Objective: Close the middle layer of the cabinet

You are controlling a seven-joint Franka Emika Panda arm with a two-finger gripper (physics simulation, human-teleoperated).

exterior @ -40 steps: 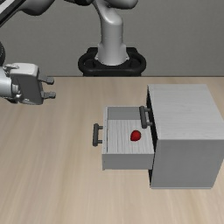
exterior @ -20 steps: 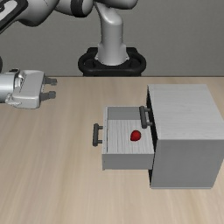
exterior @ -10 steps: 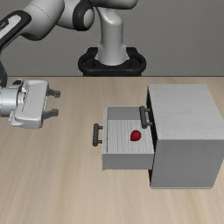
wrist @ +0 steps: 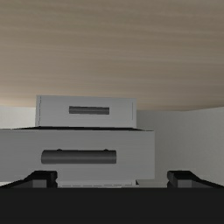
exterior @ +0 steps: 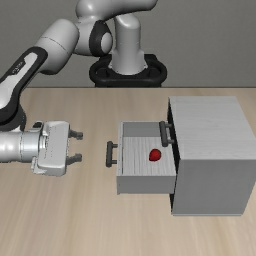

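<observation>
**Gripper faces the open drawer; the push is not yet made**

In the exterior view, the grey cabinet (exterior: 212, 150) stands on the table (exterior: 60, 215) toward the exterior view's right. Its middle drawer (exterior: 140, 172) is pulled far out toward the exterior view's left. Inside the drawer lies a small red object (exterior: 155, 156). The drawer's handle (exterior: 112, 152) is a dark bar on its front face. The gripper (exterior: 80, 146) hangs level with this face and points at it. It is near the handle but apart from it, with a strip of bare table between them. Its two fingers are spread and they hold nothing. A second handle (exterior: 167, 131) sits on the cabinet front above the open drawer.

In the wrist view, the drawer front (wrist: 79, 144) is straight ahead of the gripper, with its handle (wrist: 79, 157) across it. Behind it, on the table side, is the cabinet's bottom drawer face with its own bar. Both fingertips (wrist: 39, 178) stand wide apart. The handle lies nearer to one fingertip than to the other, so the gripper seems not quite centred on it.

I judge that the approach is almost finished and the closing itself is not started. The next move should bring the gripper forward until it meets the drawer front. Then it should push straight toward the cabinet, keeping square so the drawer does not jam.
</observation>
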